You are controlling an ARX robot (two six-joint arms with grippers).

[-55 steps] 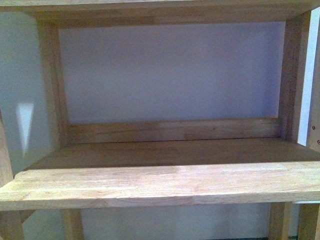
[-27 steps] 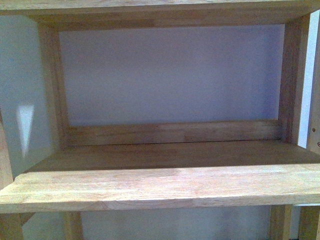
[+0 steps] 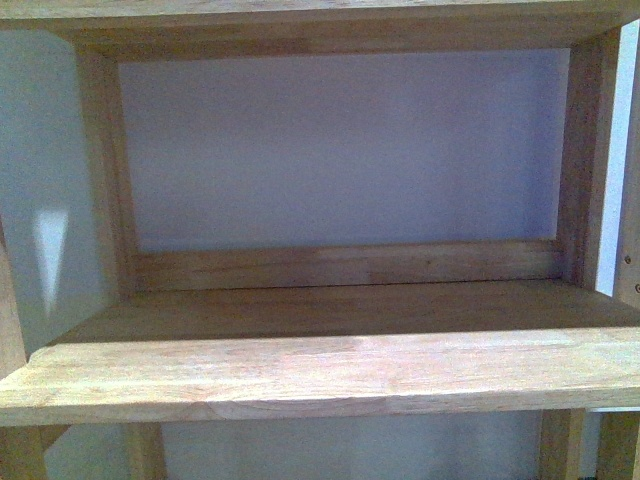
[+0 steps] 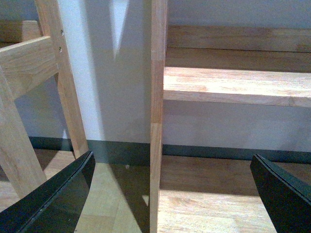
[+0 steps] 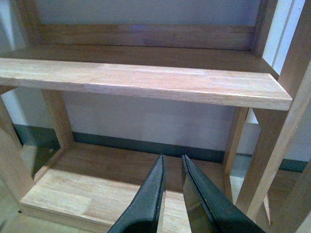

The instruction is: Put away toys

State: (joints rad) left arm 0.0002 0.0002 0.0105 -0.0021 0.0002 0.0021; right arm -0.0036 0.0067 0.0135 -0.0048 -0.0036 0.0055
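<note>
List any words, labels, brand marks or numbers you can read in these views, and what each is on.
None. No view shows any readable text.
The wooden shelf is bare wood grain, with no sticker or stamp.
The wall behind it is blank.
The left gripper and right gripper have plain black fingers with no markings.

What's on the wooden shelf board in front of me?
Nothing shows on the pale wooden shelf board, only bare wood and the grey wall behind. No toy is in any view.
</note>
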